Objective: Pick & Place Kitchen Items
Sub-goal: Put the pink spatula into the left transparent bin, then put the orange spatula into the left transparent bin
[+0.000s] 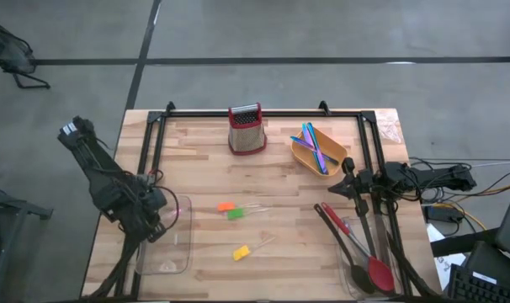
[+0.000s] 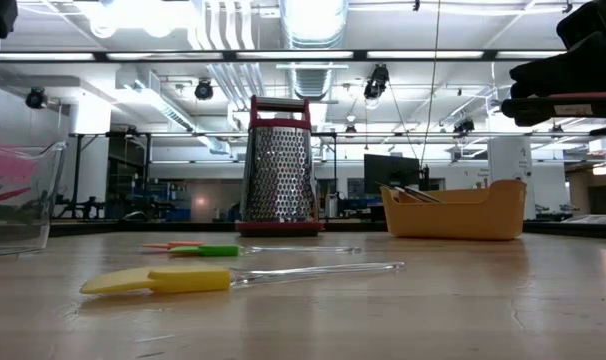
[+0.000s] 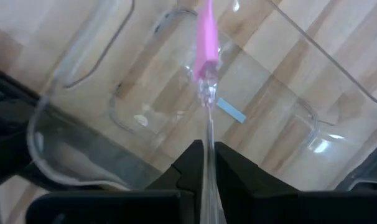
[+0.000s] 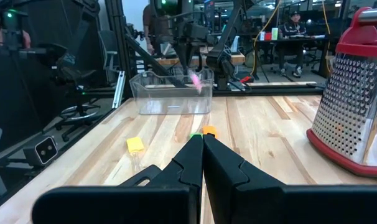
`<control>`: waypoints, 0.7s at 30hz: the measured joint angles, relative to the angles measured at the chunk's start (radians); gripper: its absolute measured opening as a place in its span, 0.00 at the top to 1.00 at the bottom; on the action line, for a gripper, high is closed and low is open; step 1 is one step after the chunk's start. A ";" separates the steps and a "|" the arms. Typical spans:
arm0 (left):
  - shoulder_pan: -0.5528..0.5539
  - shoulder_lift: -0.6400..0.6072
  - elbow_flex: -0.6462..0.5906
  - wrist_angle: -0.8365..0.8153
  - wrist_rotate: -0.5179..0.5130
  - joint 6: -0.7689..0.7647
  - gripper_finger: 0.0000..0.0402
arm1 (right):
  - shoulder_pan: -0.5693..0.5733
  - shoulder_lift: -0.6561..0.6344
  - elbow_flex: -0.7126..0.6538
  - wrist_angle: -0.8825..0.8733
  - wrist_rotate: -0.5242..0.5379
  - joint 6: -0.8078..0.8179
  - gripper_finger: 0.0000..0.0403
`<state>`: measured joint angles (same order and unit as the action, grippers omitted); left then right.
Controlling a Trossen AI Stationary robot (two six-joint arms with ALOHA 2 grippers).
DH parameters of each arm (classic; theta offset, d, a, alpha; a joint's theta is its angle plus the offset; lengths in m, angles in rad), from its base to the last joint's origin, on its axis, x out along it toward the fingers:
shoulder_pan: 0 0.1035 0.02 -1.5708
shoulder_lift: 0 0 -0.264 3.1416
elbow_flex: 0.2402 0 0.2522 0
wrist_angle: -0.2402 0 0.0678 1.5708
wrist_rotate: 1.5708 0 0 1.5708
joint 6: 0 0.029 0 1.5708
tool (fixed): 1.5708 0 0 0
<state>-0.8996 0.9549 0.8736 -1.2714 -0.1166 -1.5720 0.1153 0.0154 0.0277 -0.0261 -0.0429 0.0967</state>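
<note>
Overhead, the left gripper [image 1: 154,219] pinches the pink-headed spatula [image 3: 205,37] over the clear container [image 1: 164,248] at seven o'clock. The right gripper [image 1: 349,167], fingers closed and empty, waits at three o'clock beside the orange bowl [image 1: 304,156].

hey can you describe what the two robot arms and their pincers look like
Both arms are dark, nearly black, built of jointed segments with black cables bundled along them. The left arm has a pale label near its upper end. The right arm trails cables off the table's side. The right pincer has two matte black, wedge-shaped fingers; the left pincer looks alike.
</note>
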 joint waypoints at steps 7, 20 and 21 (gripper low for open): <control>0.001 -0.001 -0.072 0.100 0.019 -0.019 0.84 | 0.000 0.000 0.000 0.000 0.000 0.000 0.98; 0.019 0.012 0.073 0.505 -0.558 0.478 0.70 | 0.000 0.000 0.000 0.000 0.000 0.000 0.98; 0.033 0.023 0.074 0.548 -0.576 0.540 0.67 | 0.000 0.000 0.000 0.000 0.000 0.000 0.98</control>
<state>-0.8665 0.9776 0.9478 -0.7235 -0.6931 -1.0324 0.1154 0.0158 0.0277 -0.0261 -0.0429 0.0967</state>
